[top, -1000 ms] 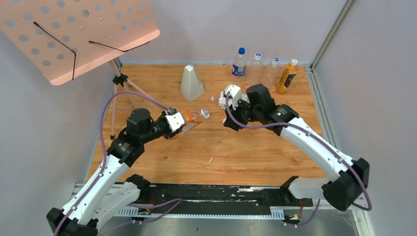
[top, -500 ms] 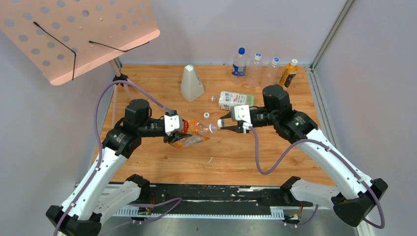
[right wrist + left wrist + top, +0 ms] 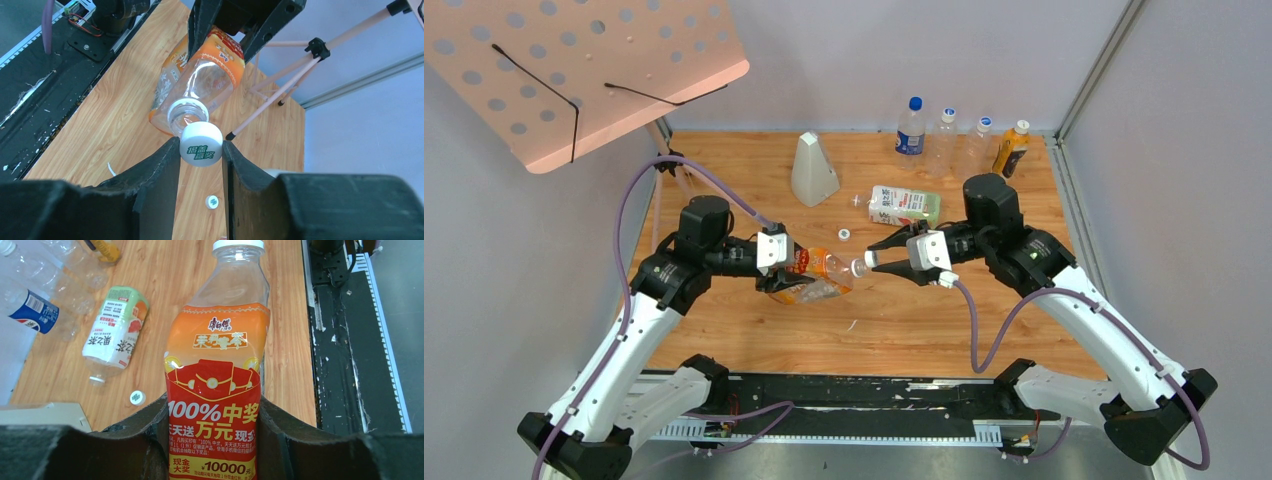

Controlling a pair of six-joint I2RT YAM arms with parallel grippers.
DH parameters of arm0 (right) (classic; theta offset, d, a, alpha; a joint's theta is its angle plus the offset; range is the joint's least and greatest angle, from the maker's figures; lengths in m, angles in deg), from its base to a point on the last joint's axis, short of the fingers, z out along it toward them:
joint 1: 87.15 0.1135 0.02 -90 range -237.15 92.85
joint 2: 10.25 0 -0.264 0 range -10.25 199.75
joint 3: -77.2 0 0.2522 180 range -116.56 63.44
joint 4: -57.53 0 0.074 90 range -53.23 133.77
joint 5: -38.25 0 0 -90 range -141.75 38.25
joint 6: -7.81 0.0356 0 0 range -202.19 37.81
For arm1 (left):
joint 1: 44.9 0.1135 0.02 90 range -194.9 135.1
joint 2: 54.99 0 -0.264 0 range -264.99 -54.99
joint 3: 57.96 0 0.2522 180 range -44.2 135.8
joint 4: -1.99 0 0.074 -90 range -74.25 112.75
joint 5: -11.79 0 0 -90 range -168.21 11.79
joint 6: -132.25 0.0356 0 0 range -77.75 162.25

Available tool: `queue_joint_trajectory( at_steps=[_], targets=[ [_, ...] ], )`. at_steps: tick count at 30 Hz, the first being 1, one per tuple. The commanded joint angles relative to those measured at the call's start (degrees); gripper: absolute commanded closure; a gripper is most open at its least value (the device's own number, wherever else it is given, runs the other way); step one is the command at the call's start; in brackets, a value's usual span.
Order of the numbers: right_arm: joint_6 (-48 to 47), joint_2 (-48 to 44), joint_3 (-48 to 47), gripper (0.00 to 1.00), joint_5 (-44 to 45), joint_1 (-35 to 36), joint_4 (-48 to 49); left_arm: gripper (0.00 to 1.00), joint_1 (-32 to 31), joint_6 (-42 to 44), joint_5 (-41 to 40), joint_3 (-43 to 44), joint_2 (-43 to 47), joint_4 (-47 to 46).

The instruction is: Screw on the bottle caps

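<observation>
My left gripper (image 3: 796, 272) is shut on the smaller orange-labelled bottle (image 3: 819, 270) and holds it level, mouth pointing right. In the left wrist view the jaws (image 3: 214, 405) clamp its label (image 3: 215, 390). My right gripper (image 3: 871, 262) is shut on a white cap (image 3: 860, 266) and holds it against the bottle's mouth. In the right wrist view the cap (image 3: 201, 145) sits between the fingertips, just in front of the neck (image 3: 186, 111). The second white cap (image 3: 845, 234) lies loose on the table. The larger bottle (image 3: 904, 205) lies on its side behind it, uncapped.
A grey cone-shaped block (image 3: 813, 170) stands at the back. A blue-labelled bottle (image 3: 911, 127), two clear bottles (image 3: 945, 135) and an orange juice bottle (image 3: 1009, 152) stand along the back wall. A pink perforated music stand (image 3: 574, 70) overhangs the left; its tripod legs (image 3: 669, 190) reach the table.
My right arm has raised the cap to the orange bottle's mouth and turned its wrist. My left gripper has brought the bottle a little higher and level.
</observation>
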Motion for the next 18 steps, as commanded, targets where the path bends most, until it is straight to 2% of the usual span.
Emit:
queue_joint_trajectory(
  at_steps=[1, 18],
  targets=[
    [-3.3, -1.0, 0.2, 0.9, -4.4, 1.0, 2.1, 1.0, 0.2, 1.4, 2.0, 3.2, -0.2, 0.5],
    [-3.0, 0.1, 0.7, 0.88, -2.0, 3.6, 1.5, 1.0, 0.2, 1.6, 5.6, 5.1, -3.0, 1.4]
  ],
)
